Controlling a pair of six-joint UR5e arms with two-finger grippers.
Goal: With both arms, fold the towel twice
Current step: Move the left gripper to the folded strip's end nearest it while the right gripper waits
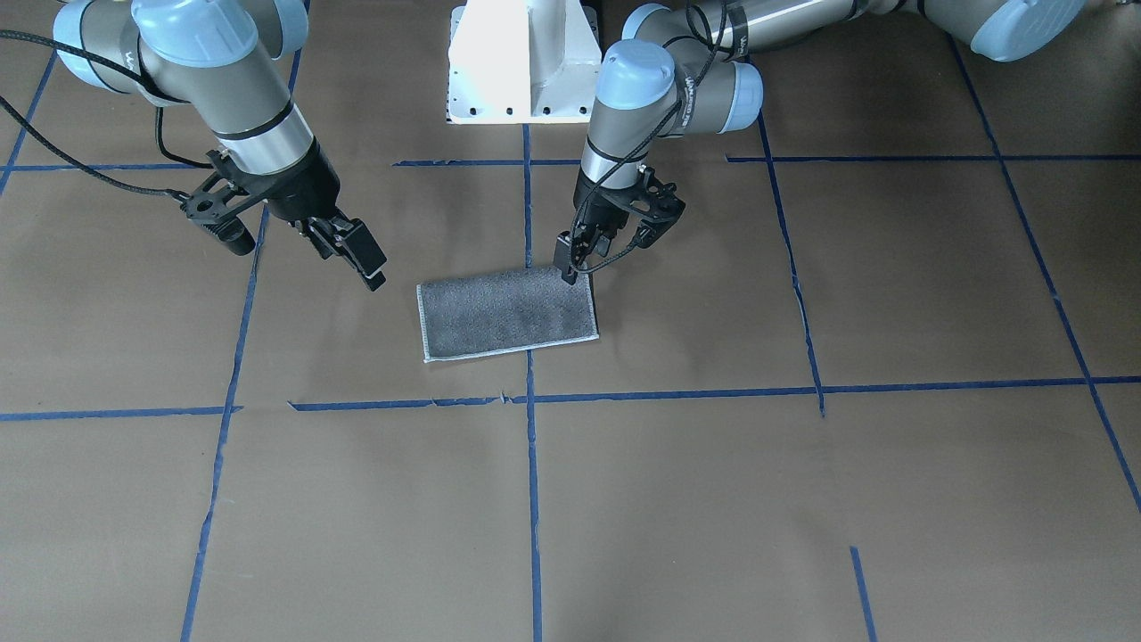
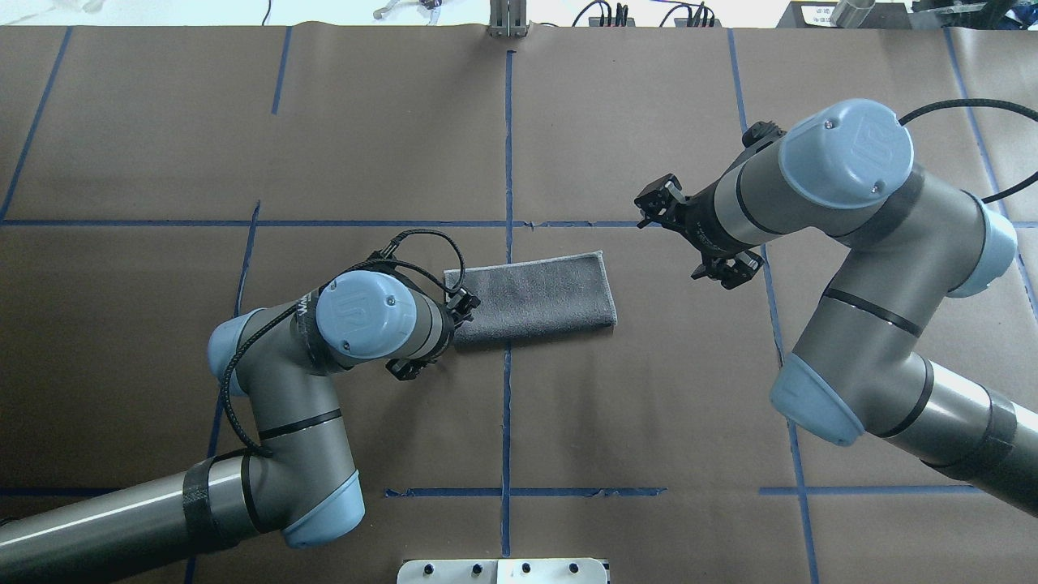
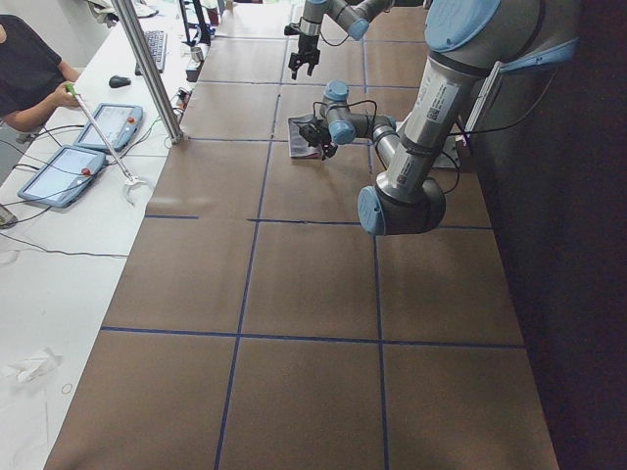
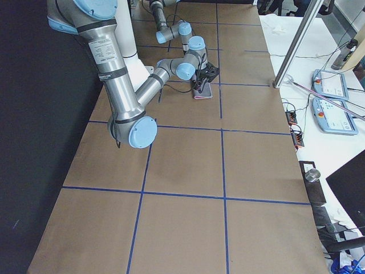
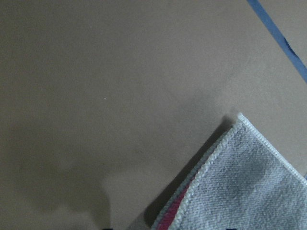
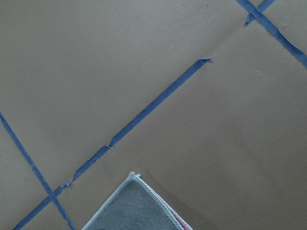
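Observation:
The towel [image 1: 508, 312] [image 2: 531, 300] lies flat on the brown table as a long rectangle, grey face up with a white stitched edge. A pink layer peeks out under its corner [image 5: 240, 182] in the left wrist view. My left gripper [image 1: 588, 263] stands open at the towel's corner nearest the base, one fingertip [image 1: 566, 267] touching or just above the edge. My right gripper [image 1: 361, 259] [image 2: 689, 237] hangs open above bare table, a little off the towel's opposite short end and holding nothing. The right wrist view catches only a towel corner [image 6: 129, 206].
Blue tape lines [image 1: 532, 499] cross the brown paper table. The white pedestal base [image 1: 521, 62] sits behind the towel. A person [image 3: 24, 78] sits at a side bench with tablets [image 3: 64, 171], and a metal pole [image 3: 147, 69] stands at the table's edge.

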